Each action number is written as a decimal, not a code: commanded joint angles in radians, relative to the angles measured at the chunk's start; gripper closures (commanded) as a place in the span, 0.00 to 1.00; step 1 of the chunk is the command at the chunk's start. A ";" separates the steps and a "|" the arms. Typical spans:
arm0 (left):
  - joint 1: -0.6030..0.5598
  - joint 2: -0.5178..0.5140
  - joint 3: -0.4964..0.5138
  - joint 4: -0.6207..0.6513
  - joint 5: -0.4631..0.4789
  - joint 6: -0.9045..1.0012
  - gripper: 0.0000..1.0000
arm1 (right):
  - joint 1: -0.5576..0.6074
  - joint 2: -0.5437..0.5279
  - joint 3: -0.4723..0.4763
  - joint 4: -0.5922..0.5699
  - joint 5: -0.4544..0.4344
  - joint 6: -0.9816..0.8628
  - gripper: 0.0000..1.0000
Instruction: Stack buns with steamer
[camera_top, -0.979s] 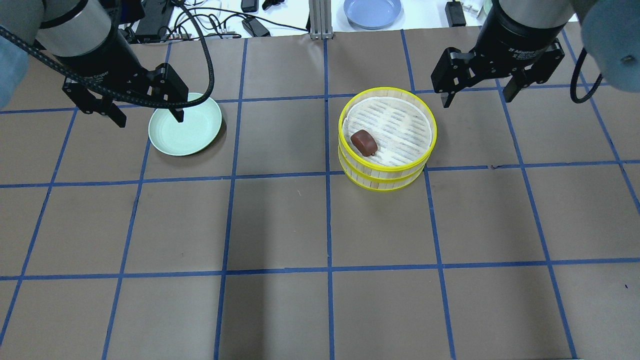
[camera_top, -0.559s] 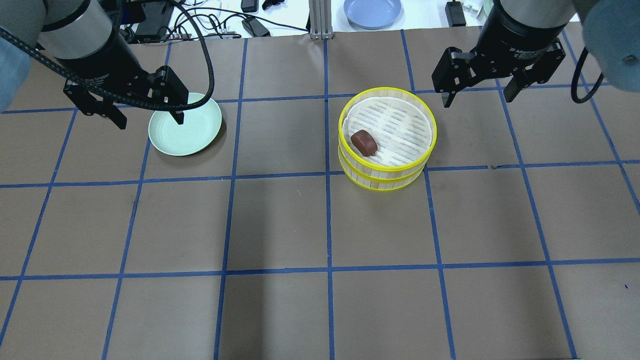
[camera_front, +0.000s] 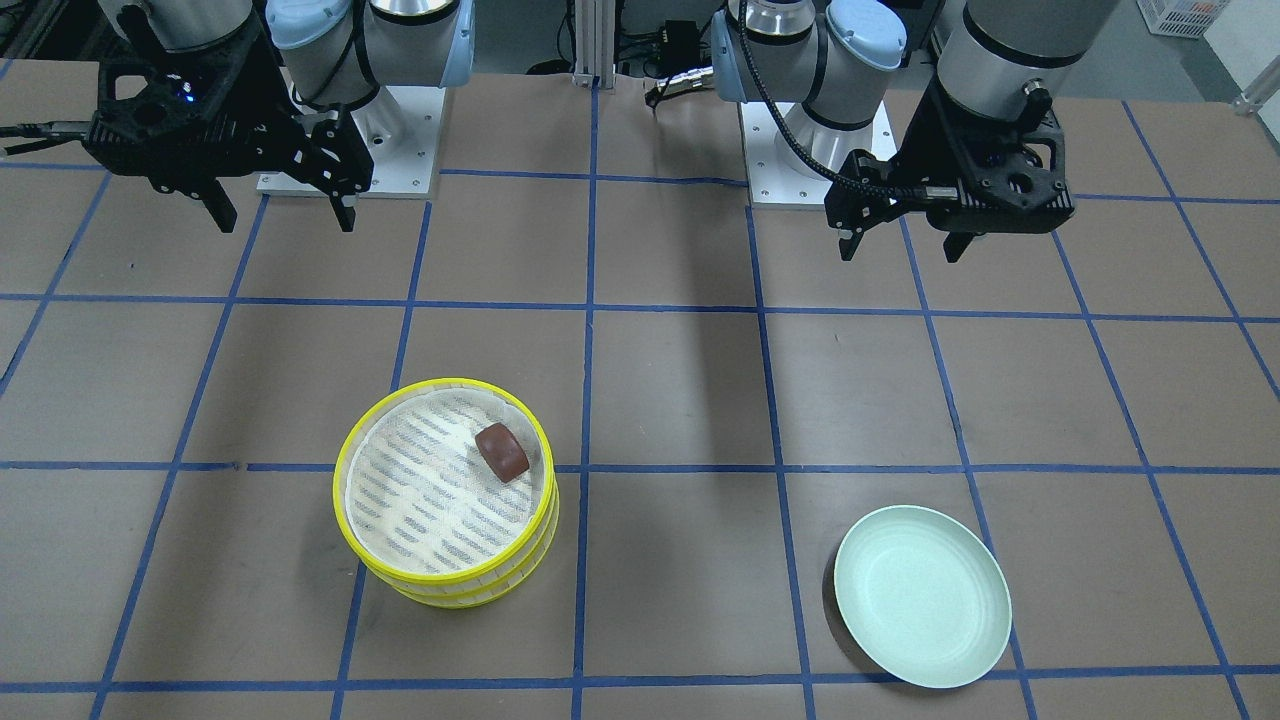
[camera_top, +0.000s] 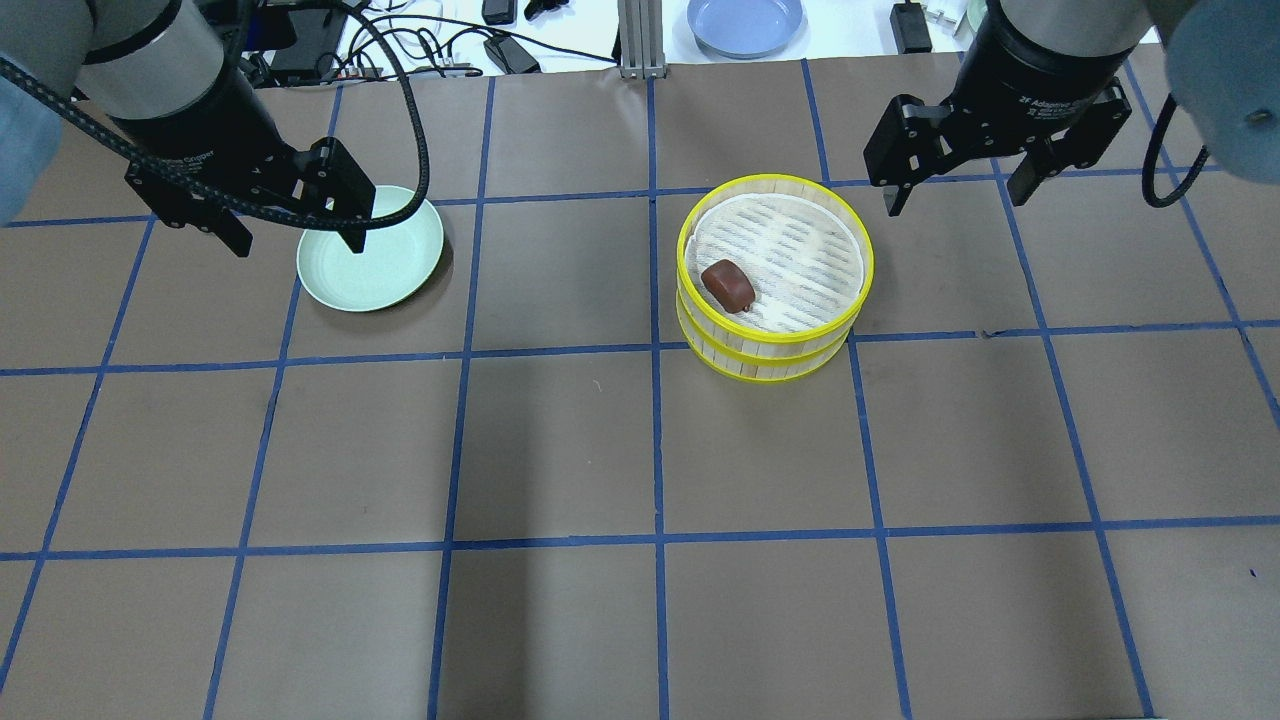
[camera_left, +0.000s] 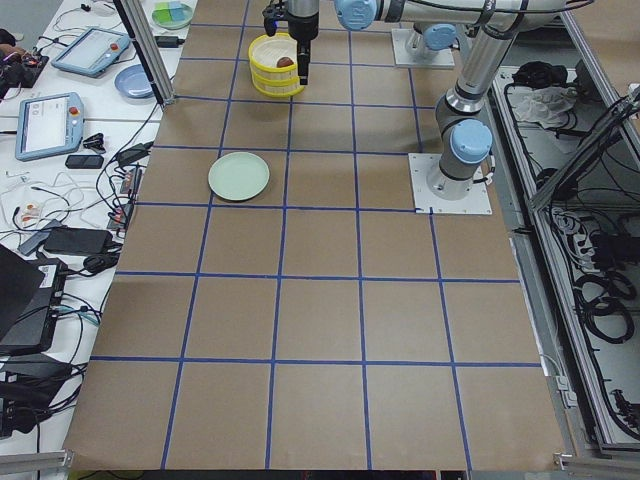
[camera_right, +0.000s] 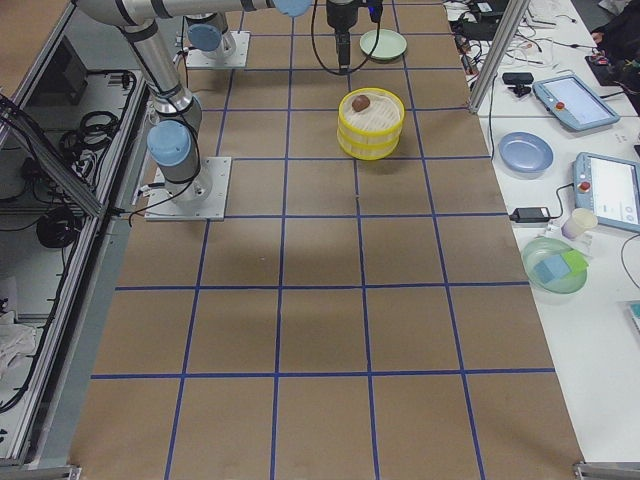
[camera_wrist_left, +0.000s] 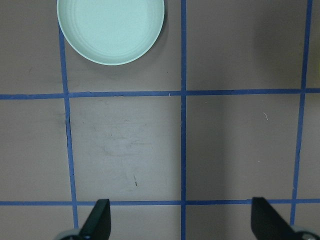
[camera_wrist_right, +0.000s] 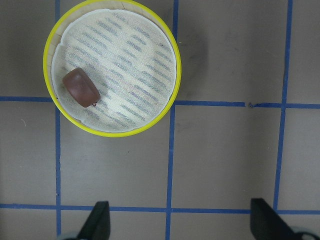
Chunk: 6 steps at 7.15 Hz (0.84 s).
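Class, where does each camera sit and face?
Front-facing: across table, facing robot; left gripper, right gripper, bases.
Overhead: behind robot, looking down; both grippers.
Exterior left: table end; left arm nearer.
Exterior right: opposite end; right arm nearer.
Left wrist: down onto plate; fingertips.
Right wrist: down onto steamer; fingertips.
Shared: overhead and front-facing show plate, steamer.
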 joint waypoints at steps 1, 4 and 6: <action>0.003 -0.002 -0.003 -0.003 0.001 0.001 0.00 | 0.001 0.000 0.001 0.000 -0.001 0.000 0.00; 0.003 0.001 -0.027 0.000 0.001 0.001 0.00 | 0.001 0.000 0.001 0.000 0.001 0.002 0.00; 0.003 0.001 -0.027 0.000 0.001 0.001 0.00 | 0.001 0.000 0.001 -0.001 0.001 0.002 0.00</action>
